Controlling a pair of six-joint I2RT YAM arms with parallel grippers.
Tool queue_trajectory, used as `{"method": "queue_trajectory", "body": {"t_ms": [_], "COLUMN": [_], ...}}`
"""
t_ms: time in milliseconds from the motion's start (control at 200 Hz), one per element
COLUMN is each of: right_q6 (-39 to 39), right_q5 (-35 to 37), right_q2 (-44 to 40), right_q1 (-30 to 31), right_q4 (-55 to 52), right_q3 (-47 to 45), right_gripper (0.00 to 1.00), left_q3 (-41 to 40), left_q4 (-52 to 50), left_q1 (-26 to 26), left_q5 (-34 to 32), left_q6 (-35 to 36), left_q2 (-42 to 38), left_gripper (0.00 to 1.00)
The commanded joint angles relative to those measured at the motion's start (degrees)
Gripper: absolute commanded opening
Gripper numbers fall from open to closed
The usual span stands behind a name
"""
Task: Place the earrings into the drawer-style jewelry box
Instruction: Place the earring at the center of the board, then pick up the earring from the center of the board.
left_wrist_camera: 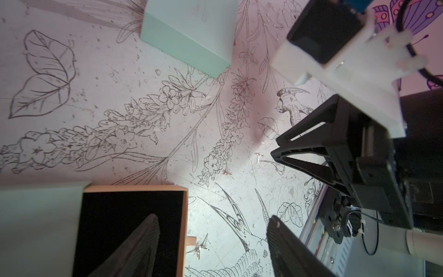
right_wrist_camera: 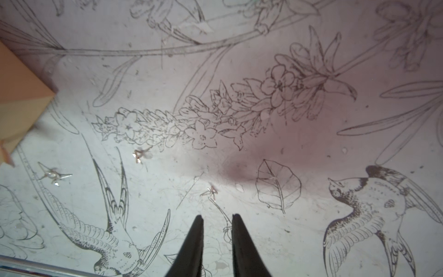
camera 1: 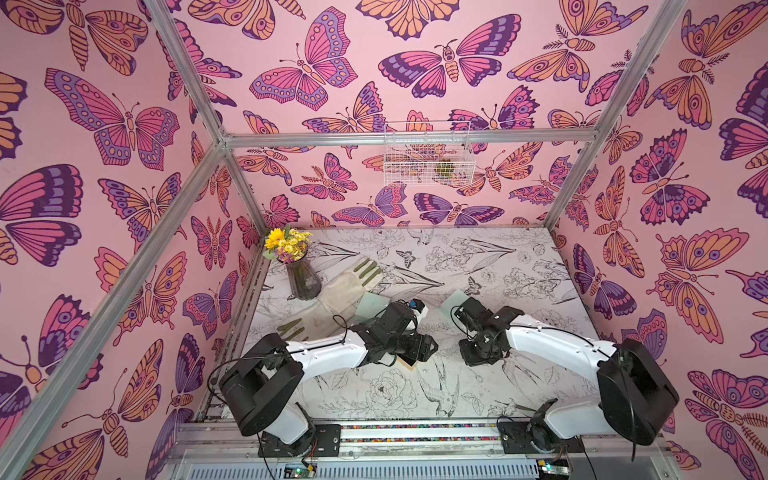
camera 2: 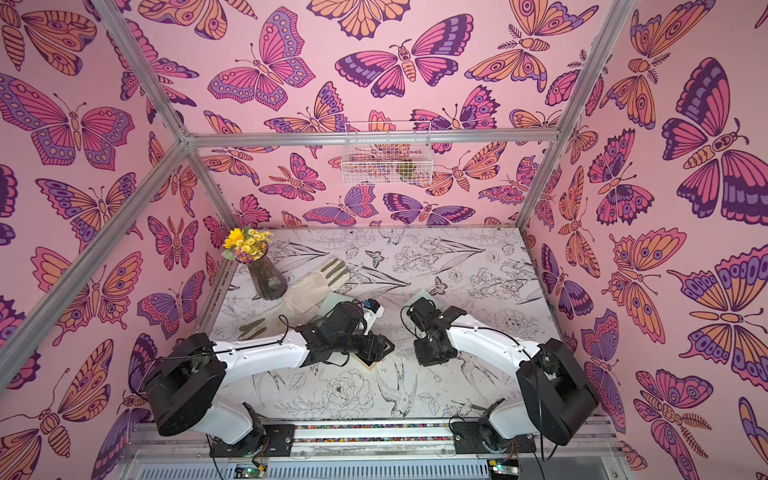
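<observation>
Pick step: earrings loose on surface, right of open drawer; right fingers slightly parted, empty, hovering by nearest; left fingers spread, empty. Next: descend, pinch precisely.

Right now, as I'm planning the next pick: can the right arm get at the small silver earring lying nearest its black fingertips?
Probably yes. The right gripper hangs open and empty; the small silver earring lies just ahead of its tips on the printed tabletop, nothing between them.
</observation>
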Motion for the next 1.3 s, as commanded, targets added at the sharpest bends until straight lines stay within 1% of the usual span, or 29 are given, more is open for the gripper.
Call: {"method": "queue_trajectory", "body": {"t_ms": [0,80,150,285,431,686,1297], "right_q6": [6.14,8.79,10.14,10.58,10.25,10.13,12.55], "right_q5": [1.55,3.91,5.23,7.25,8.95,8.85,11.48], "right_q2": [-0.99,-0.74,0.16,3.34,6.42,9.29,5.38], "right_q1": [0.86,2.11,2.71,3.57,4.12,6.67,7.18], "right_q4": [2.09,3.12,3.58,3.11,2.27,1.09,-3.06], "right_q3": [-1.48,-1.57,-1.29,0.24,1.93,2.65,-2.04], "right_gripper": [0.33,0.39,0.42,0.44,0.44,0.44,0.39], "left_q3": [0.95,0.20,-0.82,-2.06,-2.46,-1.81,-0.57], "left_q4": [-0.80,0.26,1.67,2.43,2.45,2.45,2.34], "left_q1": [-0.22,-0.04,0.42,1.23,1.59,1.59,1.59], "left_q5": [-1.16,-1.44,-0.87,-0.49,0.01,0.41,1.29], "left_q6": [0.92,0.19,-0.46,-0.53,-0.33,-0.17,0.02], "left_q2": [0.90,0.08,-1.05,-2.32,-2.47,-1.80,-0.37], "left_gripper": [0.73,0.73,0.73,0.73,0.73,0.73,0.73]}}
